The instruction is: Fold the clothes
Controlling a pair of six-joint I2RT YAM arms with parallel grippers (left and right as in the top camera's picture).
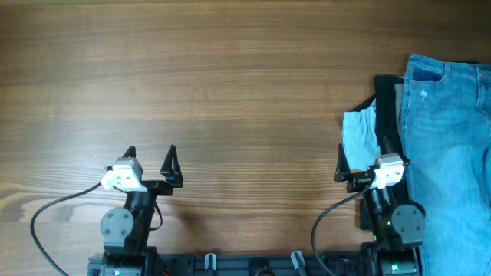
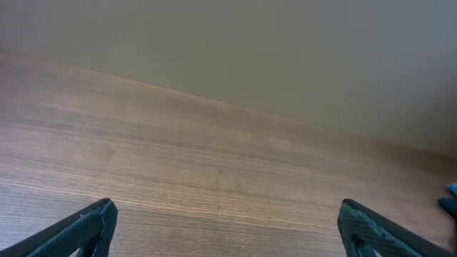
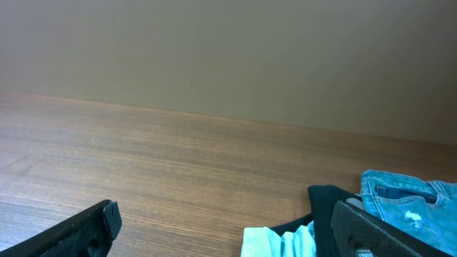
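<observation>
Worktop (image 1: 230,77): smooth wood grain.
Jeans (image 1: 453,153): light-blue denim, flat.
Left gripper (image 1: 150,151): held wide.
Right gripper (image 3: 225,221): held wide.

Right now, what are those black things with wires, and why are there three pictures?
Those are two robot arms. Each ends in a claw with two black fingers. The top picture looks straight down from a camera above the wooden table. The other two come from little cameras on each arm's wrist, so you see that claw's own fingers at the bottom corners. The left claw and the right claw are both open and hold nothing. On the right side of the table lie light-blue jeans, with a black cloth and a pale cloth beside them. The right claw sits near that pile.
</observation>
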